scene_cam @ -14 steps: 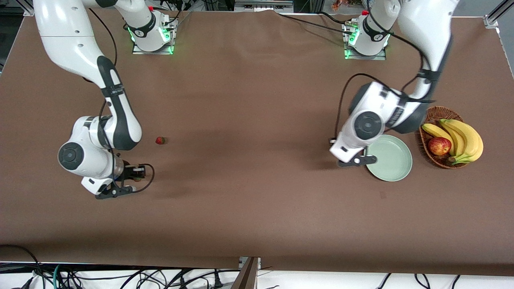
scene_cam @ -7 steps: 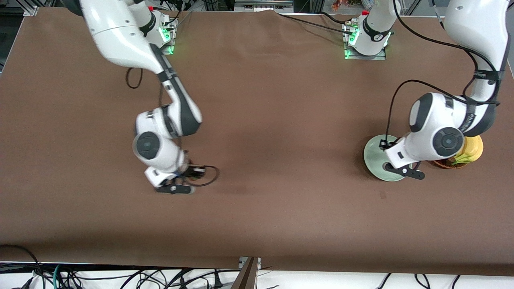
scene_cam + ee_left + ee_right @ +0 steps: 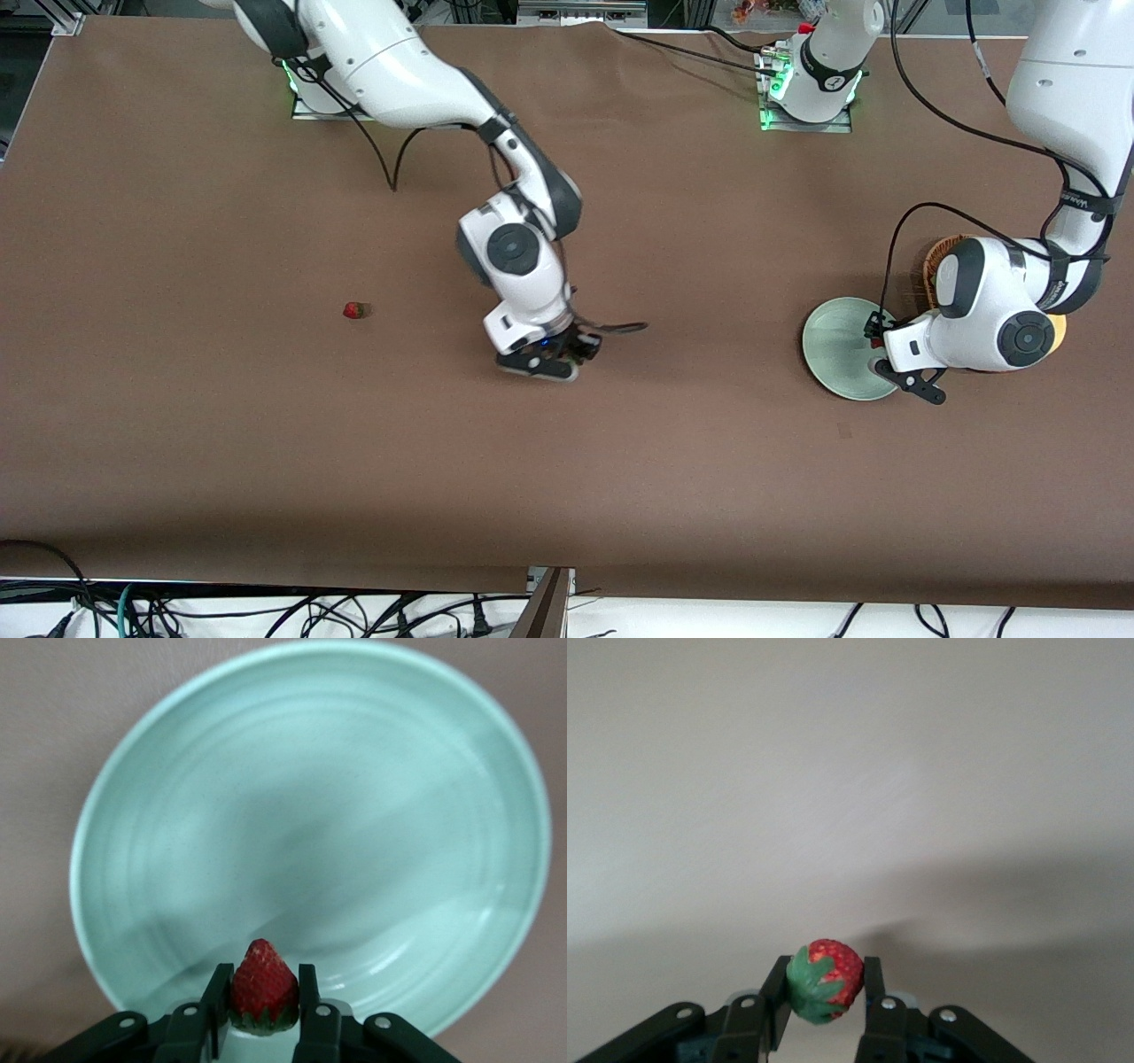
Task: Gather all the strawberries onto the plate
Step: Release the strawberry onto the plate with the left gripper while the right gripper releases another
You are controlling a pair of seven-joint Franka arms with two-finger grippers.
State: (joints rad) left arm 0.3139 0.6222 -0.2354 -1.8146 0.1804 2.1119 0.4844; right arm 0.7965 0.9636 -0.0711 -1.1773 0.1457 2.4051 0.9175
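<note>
My left gripper (image 3: pixel 879 347) is shut on a strawberry (image 3: pixel 263 979) and holds it over the edge of the pale mint-green plate (image 3: pixel 833 346), which fills the left wrist view (image 3: pixel 310 815). My right gripper (image 3: pixel 576 347) is shut on a second strawberry (image 3: pixel 833 974) and holds it over bare brown table near the middle. In the front view the right gripper's berry is hidden by the hand, and a bit of the left gripper's berry shows. A third strawberry (image 3: pixel 354 310) lies on the table toward the right arm's end.
The brown wicker basket (image 3: pixel 937 255) stands beside the plate toward the left arm's end, mostly hidden by the left arm. A sliver of yellow banana (image 3: pixel 1060 333) shows past the arm. A brown cloth covers the table.
The right arm has carried its strawberry from the right arm's end toward the table's middle. The left gripper has moved across the plate toward the basket.
</note>
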